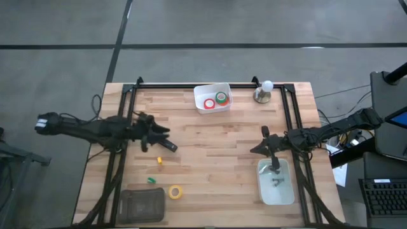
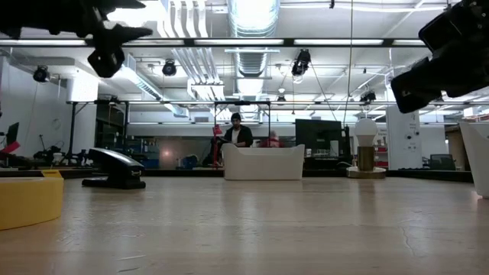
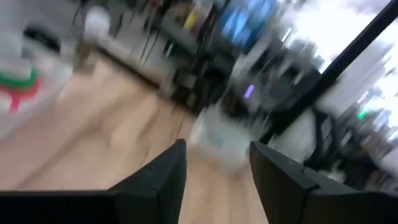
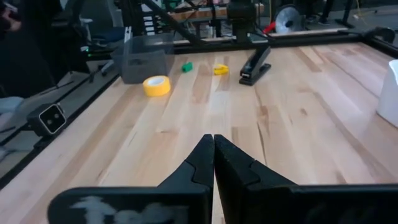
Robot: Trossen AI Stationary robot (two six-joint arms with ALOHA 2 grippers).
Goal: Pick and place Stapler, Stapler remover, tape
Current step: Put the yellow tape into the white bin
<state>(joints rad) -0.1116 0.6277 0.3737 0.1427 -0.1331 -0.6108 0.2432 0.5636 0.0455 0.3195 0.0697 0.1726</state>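
the left gripper (image 1: 164, 132) has its fingers spread, empty, left of centre above the black stapler (image 1: 167, 145). swing toward the front, to the yellow tape roll. the yellow tape roll (image 1: 175, 191) lies lower left. right gripper (image 1: 256, 150) fingers pressed together.

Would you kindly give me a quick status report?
Left gripper open, empty, above stapler. Right gripper shut, empty, by clear bin. Yellow tape on table; red, green in white bin.

Left gripper (image 3: 214, 165) apart, right gripper (image 4: 213, 155) closed
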